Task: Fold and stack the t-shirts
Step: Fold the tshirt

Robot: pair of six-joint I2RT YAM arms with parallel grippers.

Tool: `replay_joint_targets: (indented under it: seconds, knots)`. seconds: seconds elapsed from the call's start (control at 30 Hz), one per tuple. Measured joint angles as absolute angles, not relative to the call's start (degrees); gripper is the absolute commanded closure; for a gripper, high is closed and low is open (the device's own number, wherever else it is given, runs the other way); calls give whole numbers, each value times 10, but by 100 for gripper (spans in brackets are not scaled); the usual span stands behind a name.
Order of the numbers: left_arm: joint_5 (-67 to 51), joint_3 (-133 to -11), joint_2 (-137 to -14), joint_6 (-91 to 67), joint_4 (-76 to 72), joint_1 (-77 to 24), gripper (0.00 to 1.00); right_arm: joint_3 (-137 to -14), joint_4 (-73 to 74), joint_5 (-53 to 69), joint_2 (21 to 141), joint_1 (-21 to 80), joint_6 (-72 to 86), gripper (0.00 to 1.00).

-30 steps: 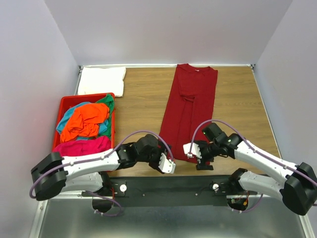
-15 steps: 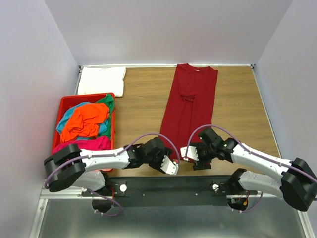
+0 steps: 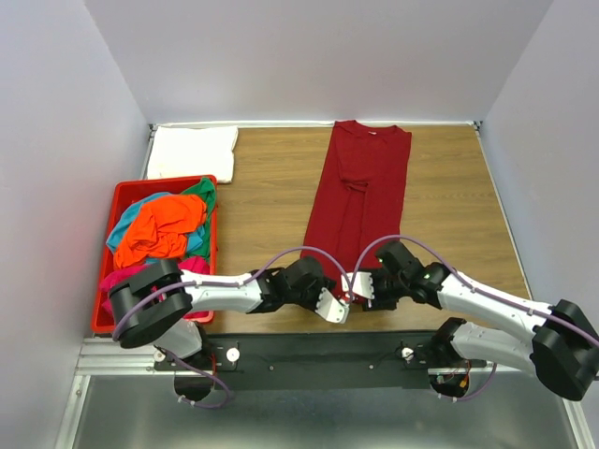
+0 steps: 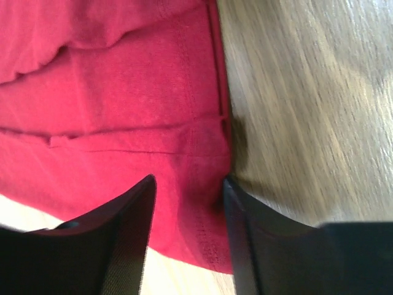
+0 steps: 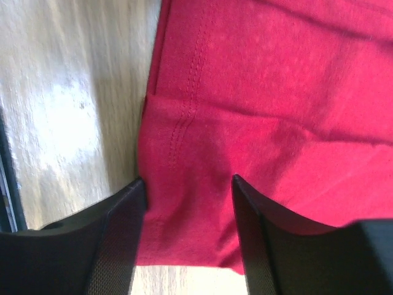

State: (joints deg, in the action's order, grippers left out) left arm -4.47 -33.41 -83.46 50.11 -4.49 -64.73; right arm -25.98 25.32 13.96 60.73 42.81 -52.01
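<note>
A dark red t-shirt (image 3: 360, 196) lies folded into a long strip on the wooden table, collar at the far end. My left gripper (image 3: 334, 307) is open at the strip's near left corner. In the left wrist view the hem corner (image 4: 202, 203) lies between the fingers (image 4: 132, 233) of the left gripper (image 4: 187, 190). My right gripper (image 3: 360, 286) is open at the near right corner. In the right wrist view the red cloth (image 5: 276, 92) fills the gap between the jaws of the right gripper (image 5: 187, 187). A folded white shirt (image 3: 192, 152) lies at the far left.
A red plastic bin (image 3: 97, 323) stands at the left edge and holds an orange shirt (image 3: 159, 229), a teal one (image 3: 117, 236), a green one (image 3: 202, 193) and a magenta one (image 3: 126, 279). Bare wood (image 3: 271, 187) lies between the bin and the red shirt.
My left gripper has moved right to the red shirt's near hem. My right gripper has partly closed. The shirt has not moved.
</note>
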Motion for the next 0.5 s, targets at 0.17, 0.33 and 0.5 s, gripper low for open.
replay_joint_targets:
  seconds: [0.17, 0.33, 0.5]
  knots:
    - [-46, -344, -849, 501, -42, -641, 62, -254, 251, 125, 605, 426, -518, 66]
    - [-46, -344, -850, 499, -30, -636, 83, -252, 252, 120, 606, 422, -510, 82]
    - [-53, -350, -850, 502, -10, -627, 100, -252, 255, 120, 602, 415, -500, 99]
